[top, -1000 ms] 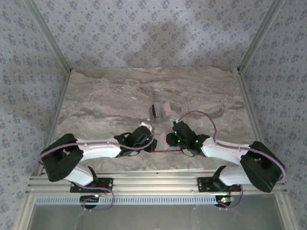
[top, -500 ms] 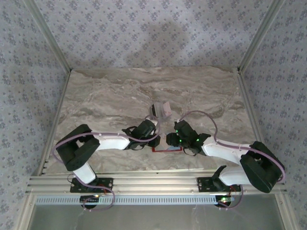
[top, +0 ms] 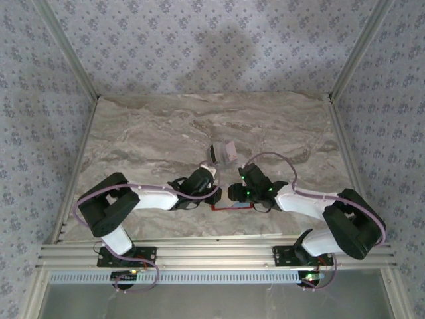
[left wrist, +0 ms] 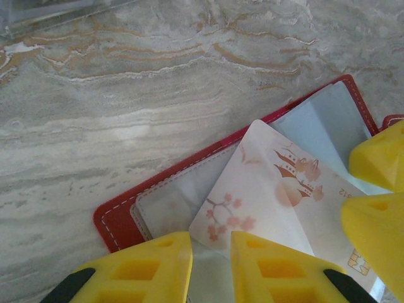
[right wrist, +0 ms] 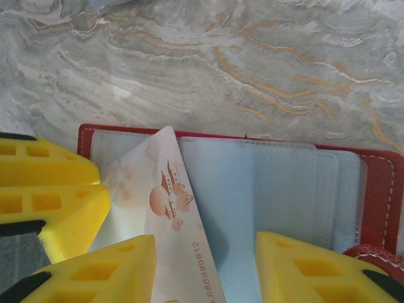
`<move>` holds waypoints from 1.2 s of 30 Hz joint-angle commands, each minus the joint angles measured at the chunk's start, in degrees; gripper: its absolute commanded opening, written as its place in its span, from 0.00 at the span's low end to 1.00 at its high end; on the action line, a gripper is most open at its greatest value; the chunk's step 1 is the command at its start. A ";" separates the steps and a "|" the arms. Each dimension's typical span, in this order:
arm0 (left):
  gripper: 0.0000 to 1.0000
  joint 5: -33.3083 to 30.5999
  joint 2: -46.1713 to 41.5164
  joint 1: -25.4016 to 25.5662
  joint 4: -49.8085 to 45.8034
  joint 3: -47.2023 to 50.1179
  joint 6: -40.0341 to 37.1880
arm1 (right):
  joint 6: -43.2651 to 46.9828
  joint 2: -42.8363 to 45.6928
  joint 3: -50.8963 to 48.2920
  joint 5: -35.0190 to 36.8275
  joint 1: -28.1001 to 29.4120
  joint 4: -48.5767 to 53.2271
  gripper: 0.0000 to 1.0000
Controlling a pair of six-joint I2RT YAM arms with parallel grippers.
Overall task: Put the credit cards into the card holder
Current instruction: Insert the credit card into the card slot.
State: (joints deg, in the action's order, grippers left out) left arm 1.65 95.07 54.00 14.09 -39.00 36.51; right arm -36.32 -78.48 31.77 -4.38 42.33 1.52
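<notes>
The red card holder [top: 234, 207] lies open on the marbled surface [top: 146, 139] near its front edge, between both arms. A pale card [left wrist: 265, 189] printed with blossoms lies askew across its clear pockets; I cannot tell whether it sits inside one. The left claw [left wrist: 210, 243] has its jaws narrowly parted at the card's corner, and I cannot tell whether it pinches anything. The right claw [right wrist: 205, 238] stands open, straddling the card's end. The other cards [top: 224, 153] lie just beyond the claws
</notes>
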 commanded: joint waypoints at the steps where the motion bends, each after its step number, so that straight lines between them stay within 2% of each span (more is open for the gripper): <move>1: 0.24 -1.11 3.37 -0.12 -2.86 2.59 0.93 | 2.45 -0.82 1.54 -3.67 -0.23 -0.66 0.45; 7: 0.24 -0.37 5.42 0.06 -0.95 2.79 1.62 | 3.16 -0.70 2.30 -5.35 -0.32 -0.59 0.33; 18: 0.24 -0.33 3.37 0.06 -0.38 4.55 1.98 | 2.44 -1.58 2.02 -4.48 -1.02 -0.38 0.00; 27: 0.29 3.43 -1.20 -0.12 1.03 6.11 2.16 | -2.01 0.12 -2.29 -1.80 -1.89 -3.49 0.00; 36: 0.32 2.54 -5.58 -0.12 -1.04 7.14 1.67 | -4.71 0.45 -5.35 -0.94 -2.24 -6.71 0.00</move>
State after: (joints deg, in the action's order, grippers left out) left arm 3.81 90.72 54.00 18.79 -33.23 38.04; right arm -39.59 -78.24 28.60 -8.78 40.73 -7.27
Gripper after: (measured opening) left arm 0.323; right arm 0.066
